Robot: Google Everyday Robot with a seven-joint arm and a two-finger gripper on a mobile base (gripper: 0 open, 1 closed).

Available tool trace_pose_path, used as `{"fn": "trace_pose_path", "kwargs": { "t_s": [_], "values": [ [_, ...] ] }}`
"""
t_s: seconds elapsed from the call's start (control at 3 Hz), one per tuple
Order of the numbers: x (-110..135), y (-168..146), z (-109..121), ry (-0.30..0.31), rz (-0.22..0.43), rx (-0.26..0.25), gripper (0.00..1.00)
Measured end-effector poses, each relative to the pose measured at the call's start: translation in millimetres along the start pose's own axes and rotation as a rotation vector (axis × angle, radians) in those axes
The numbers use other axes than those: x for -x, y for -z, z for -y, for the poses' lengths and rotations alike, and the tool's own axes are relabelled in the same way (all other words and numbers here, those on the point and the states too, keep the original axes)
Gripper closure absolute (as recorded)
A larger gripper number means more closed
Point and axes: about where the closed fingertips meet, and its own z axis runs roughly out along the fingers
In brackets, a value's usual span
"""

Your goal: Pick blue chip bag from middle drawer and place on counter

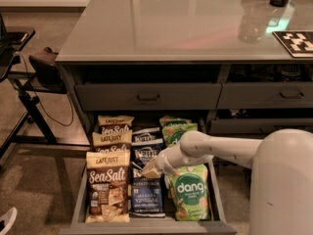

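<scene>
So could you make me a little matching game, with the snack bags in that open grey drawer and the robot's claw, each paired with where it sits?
Things:
1. tan-brown SeaSalt bag
2. dark navy-blue Kettle chip bag
3. green dang bag
4. gripper

Places:
A. front of the right row
B. over the middle row, at the arm's tip
C. front of the left row
D. front of the middle row, lying in the grey drawer

Pairs: 1-C, 2-D, 3-A, 4-B.
</scene>
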Motion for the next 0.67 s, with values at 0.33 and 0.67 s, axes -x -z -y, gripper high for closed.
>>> {"fn": "trace_pose_path", "kwargs": {
  "t_s": [0.33,0.67],
  "values": [
    [10.0,-1.7,-6.3,0.002,0.008,0.000,1.00],
    [53.3,4.1,-35.5,-0.036,0.031,0.011,1.00]
  ]
}}
